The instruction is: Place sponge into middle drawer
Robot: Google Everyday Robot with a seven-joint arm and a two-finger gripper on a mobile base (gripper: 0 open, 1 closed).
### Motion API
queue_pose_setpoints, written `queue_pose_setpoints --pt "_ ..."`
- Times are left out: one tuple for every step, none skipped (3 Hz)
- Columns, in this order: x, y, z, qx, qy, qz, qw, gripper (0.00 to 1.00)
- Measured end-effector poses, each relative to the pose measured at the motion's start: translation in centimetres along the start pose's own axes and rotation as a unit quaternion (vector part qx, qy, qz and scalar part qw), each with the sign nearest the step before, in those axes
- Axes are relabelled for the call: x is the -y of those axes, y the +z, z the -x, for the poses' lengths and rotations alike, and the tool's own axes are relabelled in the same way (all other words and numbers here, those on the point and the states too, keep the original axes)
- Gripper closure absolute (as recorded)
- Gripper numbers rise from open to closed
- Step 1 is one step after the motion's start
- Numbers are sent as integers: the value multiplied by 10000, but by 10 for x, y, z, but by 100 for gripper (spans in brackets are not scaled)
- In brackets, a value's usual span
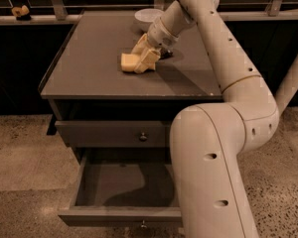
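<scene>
Yellow and soft-looking, the sponge lies flat on the grey cabinet top, a small block with wavy, pinched-in long sides, its middle between the fingers of the gripper. You have the gripper slanted down from behind and to the right, with its fingers astride the sponge's middle, which looks to me like the approach for a pinch across the narrow waist. Whether it has closed on the sponge I cannot tell, so check before you lift. Just behind the gripper stands a white bowl, so keep your lift clear of it. Well below and in front of the gripper, the middle drawer is pulled out with its floor bare, ready to take the sponge, while the knobbed drawer front above it is closed, so you must carry forward past the top's edge before you lower
</scene>
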State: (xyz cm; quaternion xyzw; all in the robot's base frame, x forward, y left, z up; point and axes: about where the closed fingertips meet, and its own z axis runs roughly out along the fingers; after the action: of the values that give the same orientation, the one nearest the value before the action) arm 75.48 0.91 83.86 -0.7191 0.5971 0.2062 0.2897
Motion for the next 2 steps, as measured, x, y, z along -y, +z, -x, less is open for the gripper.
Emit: queue_pose_setpoints --pt "0 0 0 0 0 0 10000 77" --pt "0 0 0 0 0 0 10000 99"
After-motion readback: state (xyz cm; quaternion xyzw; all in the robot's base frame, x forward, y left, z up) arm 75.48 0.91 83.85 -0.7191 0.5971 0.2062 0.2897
